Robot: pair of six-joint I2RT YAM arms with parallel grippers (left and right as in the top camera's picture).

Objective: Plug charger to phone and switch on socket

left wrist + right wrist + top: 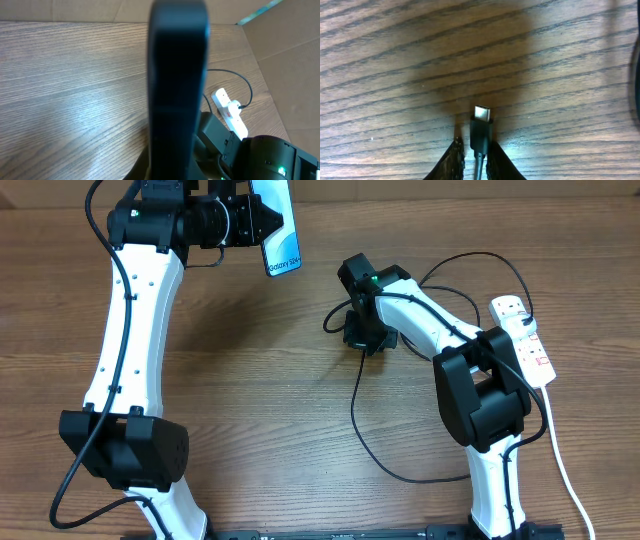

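Left gripper: my left gripper [262, 225] is clenched on the phone [282, 230] and holds it clear of the table [250, 380], at the far edge of the overhead view.
Phone: a slim slab with its bright screen showing from above. The end bearing the "Galaxy S24+" text points toward the middle of the table. From my left wrist I see only its dark edge, a vertical band up the centre.
Right gripper: my right gripper [476, 152] is low over the wood, near the table's centre, well apart from the phone.
Right fingers: my two fingers [454, 161] sit just beside the connector's black body, one on each side. I cannot tell whether they pinch it firmly.
Charger: the charger [365, 430] loops as a thin black cable from my right gripper toward the near edge. Its metal tip points away from my wrist.
Socket: the socket [525, 340] lies on the table's right side, beside my right arm.
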